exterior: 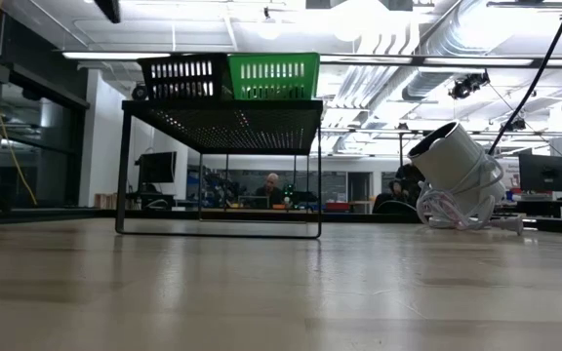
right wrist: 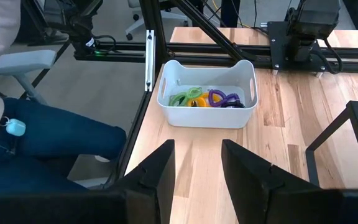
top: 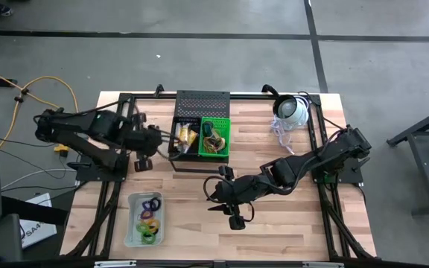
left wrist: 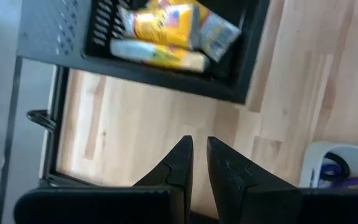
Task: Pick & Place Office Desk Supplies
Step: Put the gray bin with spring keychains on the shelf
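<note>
In the high view a white tray (top: 134, 232) near the table's near edge holds purple, green, orange and yellow loops (top: 149, 217); the right wrist view shows the tray (right wrist: 207, 115) and loops (right wrist: 210, 98) ahead. A black basket (top: 179, 149) with yellow-and-white packets (top: 188, 136) and a green basket (top: 226, 138) with rubber bands sit on top of a black mesh stand (top: 202, 100). My left gripper (top: 161, 141) hovers left of the black basket, its fingers (left wrist: 199, 155) a thin slit apart and holding nothing. My right gripper (top: 213, 201) is open and empty (right wrist: 197, 162), right of the tray.
A white dome-shaped device (top: 293, 112) with a coiled cable lies at the far right of the table and shows in the low view (exterior: 452, 175). Black frame rails (top: 326, 201) run along both table sides. A person's leg in blue trousers (right wrist: 42, 137) is beyond the table's edge.
</note>
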Controlling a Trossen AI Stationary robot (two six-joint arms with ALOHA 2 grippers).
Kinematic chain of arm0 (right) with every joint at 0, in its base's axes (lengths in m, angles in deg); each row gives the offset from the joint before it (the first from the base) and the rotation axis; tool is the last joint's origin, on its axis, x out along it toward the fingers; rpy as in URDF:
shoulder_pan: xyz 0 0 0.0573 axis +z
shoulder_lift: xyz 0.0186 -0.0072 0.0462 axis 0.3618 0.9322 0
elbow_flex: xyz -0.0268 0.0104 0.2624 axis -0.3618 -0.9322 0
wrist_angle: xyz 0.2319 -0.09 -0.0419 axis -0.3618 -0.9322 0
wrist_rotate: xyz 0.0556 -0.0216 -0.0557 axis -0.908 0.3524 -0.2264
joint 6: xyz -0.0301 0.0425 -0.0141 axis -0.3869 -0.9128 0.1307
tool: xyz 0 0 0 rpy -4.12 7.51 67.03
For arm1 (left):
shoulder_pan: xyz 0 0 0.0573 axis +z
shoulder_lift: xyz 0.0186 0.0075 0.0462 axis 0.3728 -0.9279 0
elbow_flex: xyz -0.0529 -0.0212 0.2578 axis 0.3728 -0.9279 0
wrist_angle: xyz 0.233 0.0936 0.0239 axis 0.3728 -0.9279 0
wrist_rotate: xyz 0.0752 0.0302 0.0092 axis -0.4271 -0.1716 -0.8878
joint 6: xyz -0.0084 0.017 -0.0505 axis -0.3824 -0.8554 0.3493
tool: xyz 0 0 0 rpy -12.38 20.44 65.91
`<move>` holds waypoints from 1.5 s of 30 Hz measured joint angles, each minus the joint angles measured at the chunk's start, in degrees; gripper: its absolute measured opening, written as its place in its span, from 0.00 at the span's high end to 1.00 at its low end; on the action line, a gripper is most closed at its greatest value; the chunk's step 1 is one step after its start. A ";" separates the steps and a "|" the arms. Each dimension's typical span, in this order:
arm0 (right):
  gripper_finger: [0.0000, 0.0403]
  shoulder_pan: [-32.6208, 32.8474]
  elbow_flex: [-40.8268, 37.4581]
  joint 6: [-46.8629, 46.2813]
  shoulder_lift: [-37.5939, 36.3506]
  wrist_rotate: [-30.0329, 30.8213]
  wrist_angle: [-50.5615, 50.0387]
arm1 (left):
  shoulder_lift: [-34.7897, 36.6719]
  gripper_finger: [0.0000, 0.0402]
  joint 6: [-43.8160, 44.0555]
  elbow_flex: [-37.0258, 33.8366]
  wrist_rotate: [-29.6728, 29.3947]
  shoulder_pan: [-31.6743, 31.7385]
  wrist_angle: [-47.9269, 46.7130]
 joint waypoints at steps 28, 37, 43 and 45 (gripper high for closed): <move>0.70 0.00 0.00 0.01 0.00 0.00 0.00 | 13.32 0.90 20.47 -30.52 5.54 -16.21 21.21; 0.70 -0.01 0.01 0.00 0.00 0.00 0.00 | 5.63 0.90 29.70 -30.52 5.55 -25.10 19.64; 0.70 -0.01 0.00 0.01 0.00 0.00 0.00 | 2.48 0.90 35.09 -30.54 5.51 -30.11 19.43; 0.70 -0.02 0.00 0.01 0.00 0.00 0.00 | 2.07 0.90 36.39 -30.54 5.16 -31.08 19.41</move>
